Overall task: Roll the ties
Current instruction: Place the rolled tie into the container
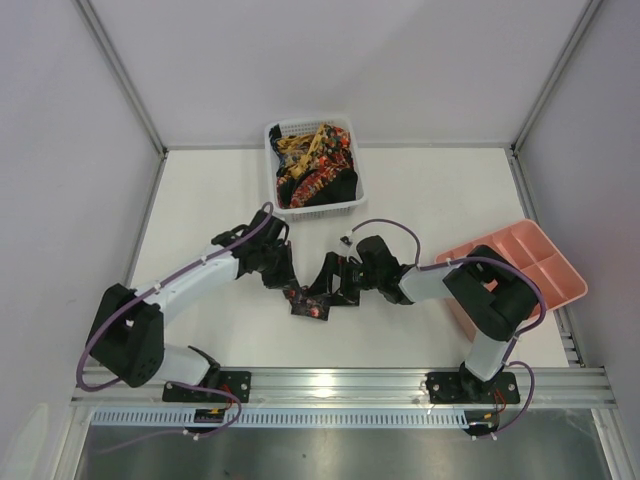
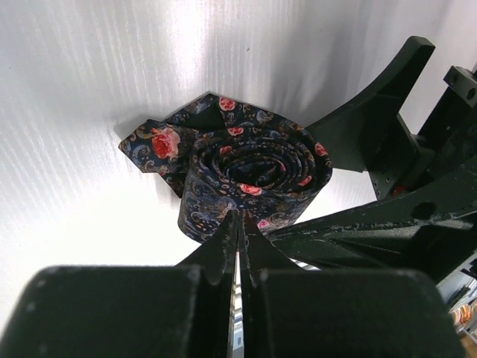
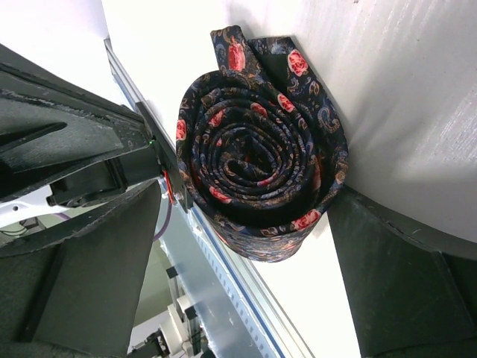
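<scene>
No writing, label, brand mark, number or sign can be read in any of the three views. The rolled tie (image 3: pixel 261 160) carries only a rose and paisley pattern, no letters.

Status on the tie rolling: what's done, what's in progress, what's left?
Done: one tie is fully coiled, tip sticking out. In hand: the right gripper is open, a finger on each side of the roll; the left gripper is shut, tips at its edge. Left: a heap of unrolled ties in the basket; no rolls visible in the pink tray.
</scene>
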`<action>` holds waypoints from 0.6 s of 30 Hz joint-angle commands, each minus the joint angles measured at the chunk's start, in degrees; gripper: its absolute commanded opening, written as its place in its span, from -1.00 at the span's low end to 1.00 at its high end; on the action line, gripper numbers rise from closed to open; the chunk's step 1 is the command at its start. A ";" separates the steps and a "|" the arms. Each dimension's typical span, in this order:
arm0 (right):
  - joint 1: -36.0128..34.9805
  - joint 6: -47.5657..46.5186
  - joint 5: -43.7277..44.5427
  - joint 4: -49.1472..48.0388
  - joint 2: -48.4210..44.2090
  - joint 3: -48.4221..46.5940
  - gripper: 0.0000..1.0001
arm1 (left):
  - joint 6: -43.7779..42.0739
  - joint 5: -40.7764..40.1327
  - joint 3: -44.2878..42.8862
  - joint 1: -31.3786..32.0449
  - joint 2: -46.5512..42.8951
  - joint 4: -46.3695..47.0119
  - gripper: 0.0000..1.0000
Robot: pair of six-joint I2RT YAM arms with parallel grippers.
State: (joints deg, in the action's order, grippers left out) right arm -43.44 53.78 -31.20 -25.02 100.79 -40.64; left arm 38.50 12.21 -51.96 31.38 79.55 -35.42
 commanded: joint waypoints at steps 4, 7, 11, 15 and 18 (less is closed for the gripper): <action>-0.50 -2.45 2.11 3.48 1.95 0.39 0.97 | -1.23 -0.34 -0.07 -0.53 2.89 0.79 -0.97; -0.42 -2.80 2.46 4.27 1.60 0.65 0.97 | -1.24 -0.87 -0.07 -0.53 4.21 0.97 -0.98; -0.42 -2.80 2.37 4.54 2.21 0.56 0.97 | -1.94 -1.04 -0.24 -0.61 5.44 0.97 -0.99; -0.59 -3.51 2.55 5.24 3.26 -0.05 0.97 | -2.29 -2.10 -0.07 -0.70 6.49 1.58 -0.99; -0.77 -4.21 3.60 6.73 3.53 -0.84 0.96 | -2.38 -2.62 -0.07 -0.96 7.72 2.37 -0.99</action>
State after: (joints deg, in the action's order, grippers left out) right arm -43.59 53.28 -31.48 -24.86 101.47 -41.36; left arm 37.45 11.16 -51.92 31.09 86.32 -34.74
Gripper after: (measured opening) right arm 0.982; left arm 0.010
